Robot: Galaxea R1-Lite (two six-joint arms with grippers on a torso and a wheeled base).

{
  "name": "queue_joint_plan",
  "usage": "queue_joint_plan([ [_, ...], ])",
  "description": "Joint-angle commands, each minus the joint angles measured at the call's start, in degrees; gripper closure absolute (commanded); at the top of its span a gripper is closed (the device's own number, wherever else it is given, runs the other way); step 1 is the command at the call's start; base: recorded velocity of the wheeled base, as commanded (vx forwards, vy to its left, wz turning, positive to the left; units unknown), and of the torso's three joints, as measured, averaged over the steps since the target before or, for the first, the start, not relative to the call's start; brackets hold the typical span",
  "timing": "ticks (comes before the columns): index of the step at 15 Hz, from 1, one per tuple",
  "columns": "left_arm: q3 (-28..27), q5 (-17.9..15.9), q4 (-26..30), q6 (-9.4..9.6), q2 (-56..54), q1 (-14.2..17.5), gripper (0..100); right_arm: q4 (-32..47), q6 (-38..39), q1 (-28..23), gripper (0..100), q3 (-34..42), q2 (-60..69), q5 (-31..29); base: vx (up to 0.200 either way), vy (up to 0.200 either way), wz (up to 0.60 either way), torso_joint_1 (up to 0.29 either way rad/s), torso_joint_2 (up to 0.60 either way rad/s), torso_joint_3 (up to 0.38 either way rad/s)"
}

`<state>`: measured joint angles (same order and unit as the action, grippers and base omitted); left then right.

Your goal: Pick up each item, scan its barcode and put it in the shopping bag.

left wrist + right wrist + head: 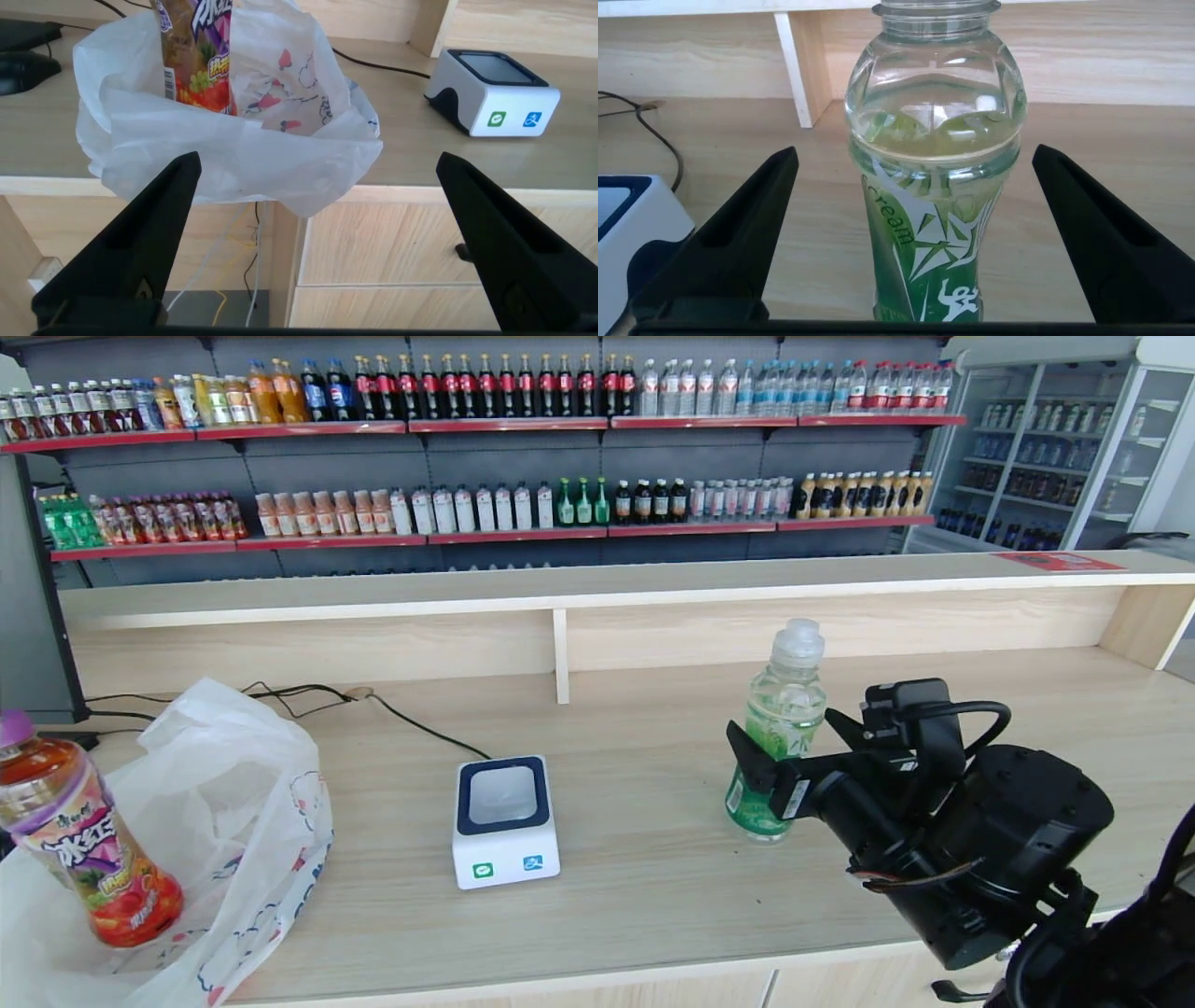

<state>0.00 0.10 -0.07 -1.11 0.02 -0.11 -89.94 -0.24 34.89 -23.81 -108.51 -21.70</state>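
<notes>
Head view first: the clear plastic bottle with a green label (787,702) stands upright on the pale wooden counter (653,915), well to the right of the white box scanner with a dark blue top (505,821). The right gripper (780,723) is level with it, one black finger on each side. Far left, the white plastic shopping bag (247,803) lies open with the red tea bottle with a purple cap (89,849) inside.

Over to the left wrist view: the left gripper (318,163) is spread wide with nothing in it, and the bag and scanner are beyond it.

Right wrist view: jaws wide apart, the green-label bottle sits squarely between them, and neither finger touches it.
</notes>
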Motion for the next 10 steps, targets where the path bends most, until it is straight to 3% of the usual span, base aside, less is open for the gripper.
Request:
queue_joint_plan([
  [1, 0.0, 0.08, -0.01, -0.03, -0.02, 0.02, 0, -0.06, -0.28, 0.09, 0, -1.94, -2.15, -0.1, 0.0, 0.0, 0.0, 0.0, 0.0, 0.0],
  [10, 0.0, -0.01, -0.01, -0.03, -0.02, 0.02, 0, -0.06, -0.28, -2.9, 0, -4.58, -4.34, -0.1, 0.0, 0.0, 0.0, 0.0, 0.0, 0.0],
])
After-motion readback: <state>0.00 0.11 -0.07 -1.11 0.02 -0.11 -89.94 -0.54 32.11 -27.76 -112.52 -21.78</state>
